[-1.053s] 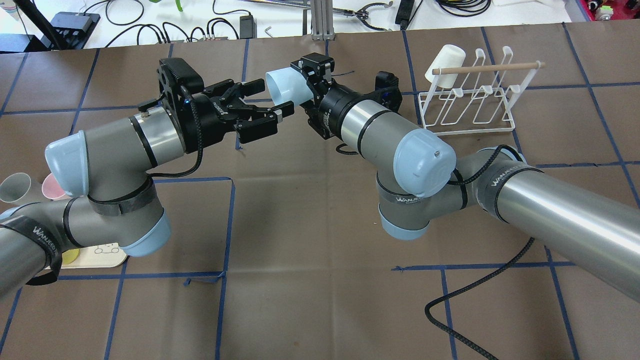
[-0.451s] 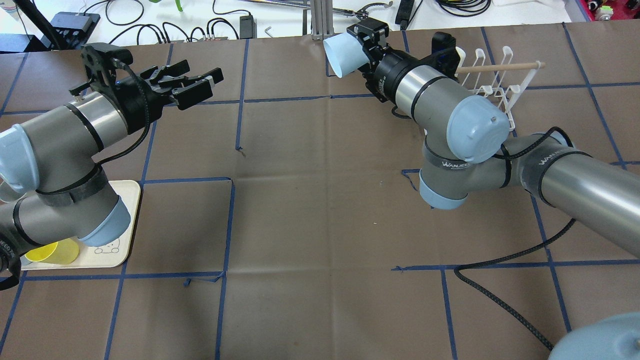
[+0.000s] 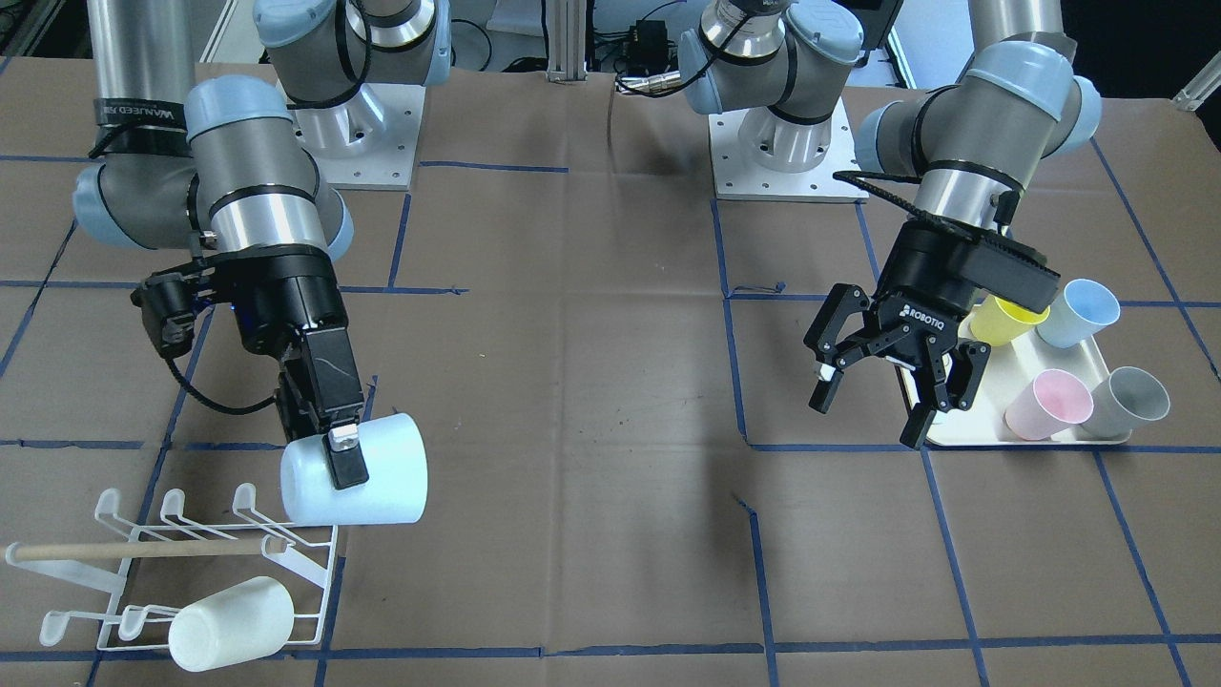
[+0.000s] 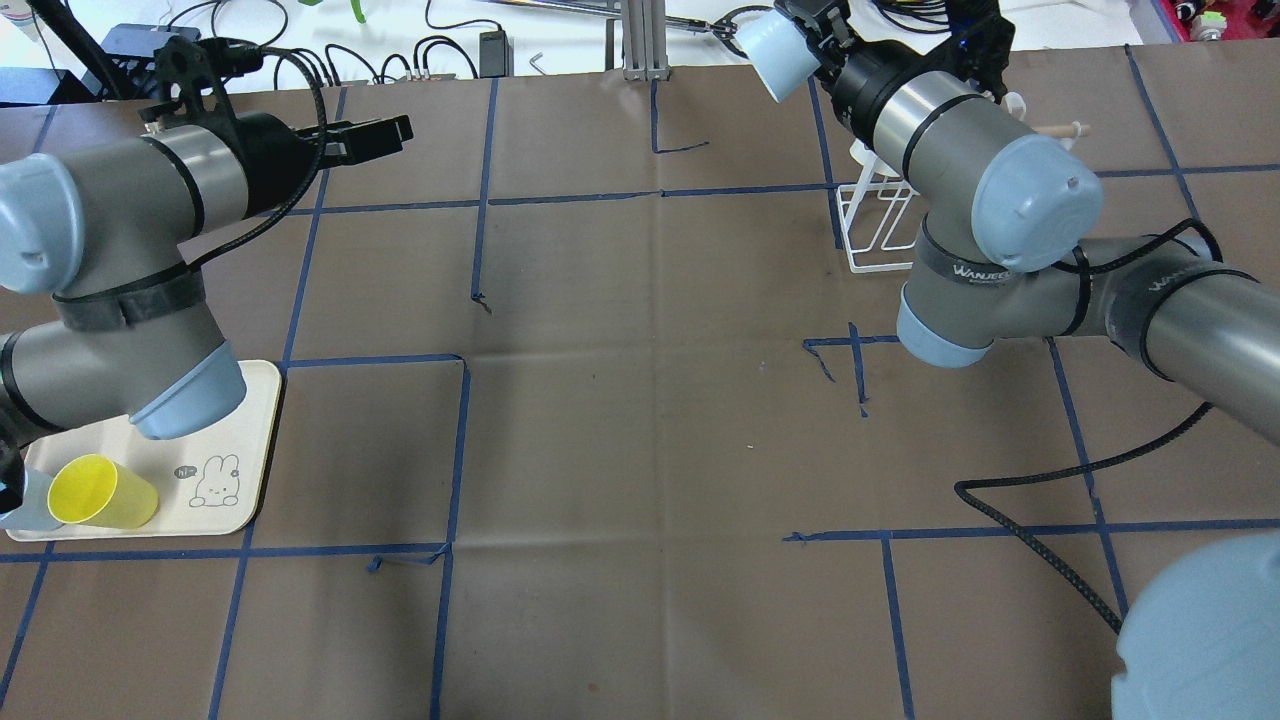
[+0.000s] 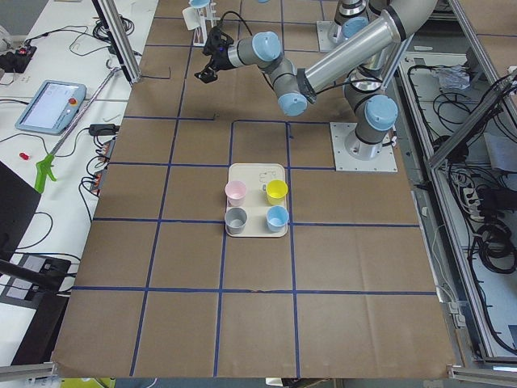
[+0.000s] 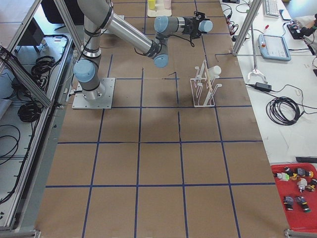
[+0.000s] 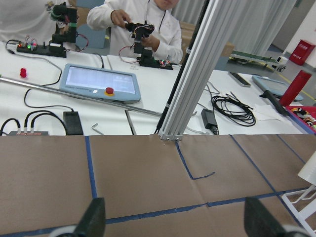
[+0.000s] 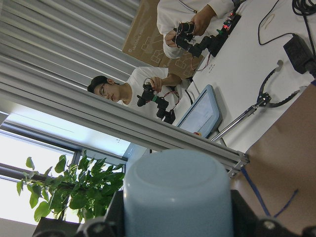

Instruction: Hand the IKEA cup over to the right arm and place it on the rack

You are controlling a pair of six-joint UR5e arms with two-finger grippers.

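I have the right pincer (image 3: 345, 465) clamped on the pale blue cup (image 3: 386, 482), held on its side close over the rack (image 3: 107, 503) at its end nearest mid-bench, ready, I judge, for hooking onto a prong. A white cup (image 3: 229, 622) takes one prong and the others look free. The left pincer (image 3: 868, 420) hangs spread wide high up, well apart.

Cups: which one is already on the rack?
The cream-white cup, slipped over a rack prong. The pale blue cup is held in the right gripper; four others sit on the tray.
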